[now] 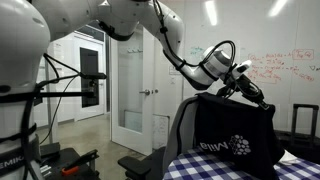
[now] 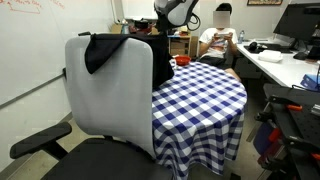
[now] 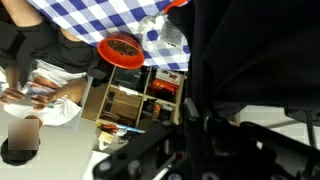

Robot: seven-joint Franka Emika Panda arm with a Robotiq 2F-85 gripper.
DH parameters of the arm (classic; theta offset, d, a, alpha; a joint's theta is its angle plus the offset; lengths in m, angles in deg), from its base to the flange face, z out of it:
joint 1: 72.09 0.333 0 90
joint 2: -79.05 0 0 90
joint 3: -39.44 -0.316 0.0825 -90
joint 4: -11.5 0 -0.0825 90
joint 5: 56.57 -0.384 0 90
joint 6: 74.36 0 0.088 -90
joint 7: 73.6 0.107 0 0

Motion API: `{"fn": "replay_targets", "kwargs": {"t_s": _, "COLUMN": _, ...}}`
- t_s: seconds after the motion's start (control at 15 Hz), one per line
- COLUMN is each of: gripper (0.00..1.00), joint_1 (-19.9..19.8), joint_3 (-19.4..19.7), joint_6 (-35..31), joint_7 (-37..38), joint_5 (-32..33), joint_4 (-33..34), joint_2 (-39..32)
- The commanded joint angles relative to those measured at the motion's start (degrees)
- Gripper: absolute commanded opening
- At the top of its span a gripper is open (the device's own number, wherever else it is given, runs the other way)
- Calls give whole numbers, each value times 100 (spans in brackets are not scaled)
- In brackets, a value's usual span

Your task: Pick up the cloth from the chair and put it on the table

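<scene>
The black cloth [image 1: 228, 128] with a white logo hangs from my gripper [image 1: 246, 92], which is shut on its top edge. In an exterior view part of the cloth [image 2: 108, 50] still drapes over the top of the grey chair backrest [image 2: 110, 95], and the rest hangs behind it. The chair backrest also shows in an exterior view [image 1: 182, 125]. The table with the blue-and-white checkered tablecloth [image 2: 205, 100] stands just behind the chair and also shows in an exterior view [image 1: 210, 168]. In the wrist view the cloth [image 3: 250, 50] fills the right side around my dark fingers [image 3: 190, 130].
A red bowl [image 2: 183, 62] sits on the table and also shows in the wrist view [image 3: 122, 48]. A seated person [image 2: 220, 40] is behind the table. A desk with a monitor [image 2: 295, 30] is at the side. A door [image 1: 135, 85] is behind the arm.
</scene>
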Motion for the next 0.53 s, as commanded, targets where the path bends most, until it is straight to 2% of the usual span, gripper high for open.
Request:
{"fn": "replay_targets", "kwargs": {"t_s": 0.0, "gripper": 5, "joint_1": 697, "joint_3": 625, "joint_6": -427, "joint_7": 491, "joint_5": 209, "joint_4": -1262, "joint_2": 536}}
{"fn": "replay_targets", "kwargs": {"t_s": 0.4, "gripper": 5, "joint_1": 1811, "joint_3": 1818, "joint_6": -1362, "joint_7": 446, "joint_5": 8, "joint_4": -3029, "joint_2": 1228}}
{"fn": "replay_targets", "kwargs": {"t_s": 0.47, "gripper": 18, "joint_1": 1984, "joint_3": 1996, "joint_6": -1437, "joint_7": 334, "joint_5": -46, "joint_4": -3243, "joint_2": 1314}}
